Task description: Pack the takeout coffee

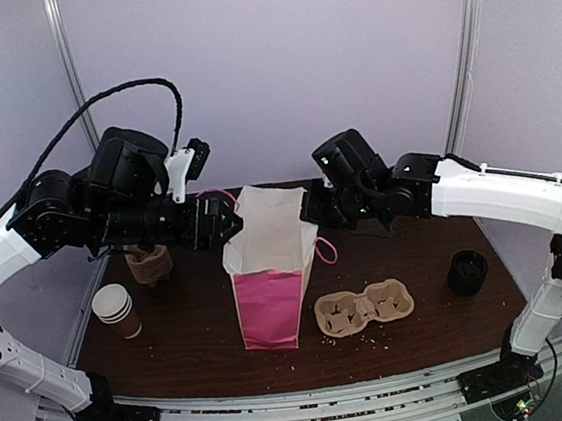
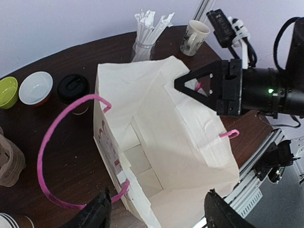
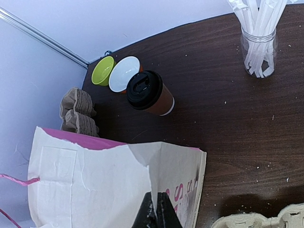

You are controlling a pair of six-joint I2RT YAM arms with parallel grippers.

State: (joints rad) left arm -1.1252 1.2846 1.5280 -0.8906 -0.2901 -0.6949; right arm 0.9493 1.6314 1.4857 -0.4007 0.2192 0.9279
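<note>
While the right end effector (image 3: 156, 210) pinches the creased paper bag (image 2: 199, 135), the left end effector (image 2: 159, 211) gapes wide.

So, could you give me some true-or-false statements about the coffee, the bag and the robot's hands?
The brown paper cup with the black plastic lid is inside the pink and white paper bag. False: it stands on the table, outside the bag.
The right hand pinches the bag's top edge. True.
The left hand is clenched shut. False: its fingers are spread apart.
The bag stands upright with its mouth open. True.
</note>
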